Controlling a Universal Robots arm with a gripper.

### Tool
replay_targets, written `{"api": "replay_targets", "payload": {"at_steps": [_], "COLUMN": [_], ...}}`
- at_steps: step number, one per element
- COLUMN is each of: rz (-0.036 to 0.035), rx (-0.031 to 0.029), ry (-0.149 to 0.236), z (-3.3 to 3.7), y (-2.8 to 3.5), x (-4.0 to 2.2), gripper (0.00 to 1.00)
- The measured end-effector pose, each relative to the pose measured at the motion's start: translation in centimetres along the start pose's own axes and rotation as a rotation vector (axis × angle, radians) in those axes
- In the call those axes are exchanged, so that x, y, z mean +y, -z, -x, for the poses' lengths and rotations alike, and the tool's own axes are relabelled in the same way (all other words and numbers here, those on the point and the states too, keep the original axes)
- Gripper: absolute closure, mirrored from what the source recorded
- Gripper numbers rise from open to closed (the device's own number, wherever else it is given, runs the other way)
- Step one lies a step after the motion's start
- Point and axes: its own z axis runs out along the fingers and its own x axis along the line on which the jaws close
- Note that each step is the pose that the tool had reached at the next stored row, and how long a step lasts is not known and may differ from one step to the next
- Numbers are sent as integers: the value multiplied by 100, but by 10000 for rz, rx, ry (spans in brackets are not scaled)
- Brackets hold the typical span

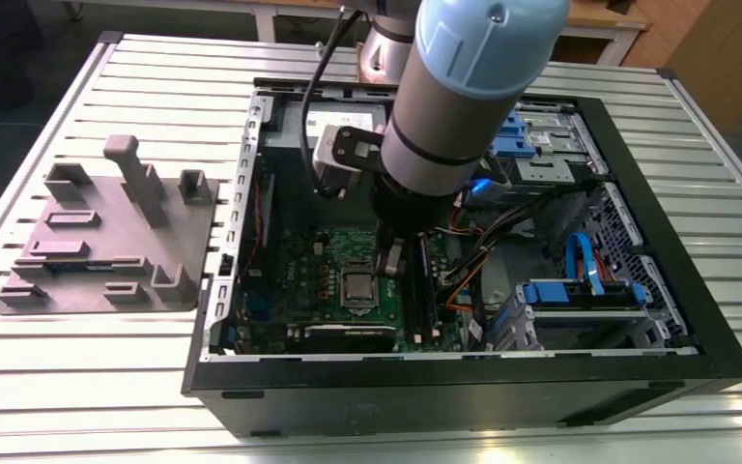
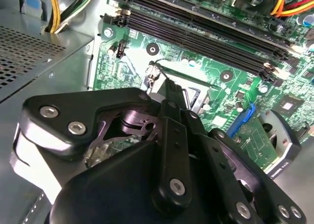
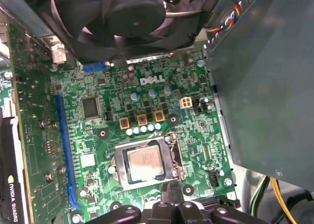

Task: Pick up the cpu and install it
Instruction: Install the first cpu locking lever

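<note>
on the slatted table, toward the exterior view's left, sits the grey holder tray. further right, inside the open computer case, the cpu lies in the motherboard socket frame. the gripper hangs just beside it, holding nothing; its jaws are shut.

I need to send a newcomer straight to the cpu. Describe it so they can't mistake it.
Start at the open black computer case on the slatted table, then find the green motherboard on its floor. Near the board's middle sits a square metal socket frame. The cpu is the small flat silver-grey square lying inside that frame, smooth-topped, unlike the dark chips and round capacitors around it.
</note>
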Motion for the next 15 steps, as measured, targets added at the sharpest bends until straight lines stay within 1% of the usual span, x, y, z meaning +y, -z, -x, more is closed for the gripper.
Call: {"api": "replay_targets", "payload": {"at_steps": [5, 15], "rz": [-10, -20], "rx": [5, 29], "ry": [43, 325], "z": [-39, -45], "y": [-4, -25], "x": [-9, -45], "gripper": [89, 89]}}
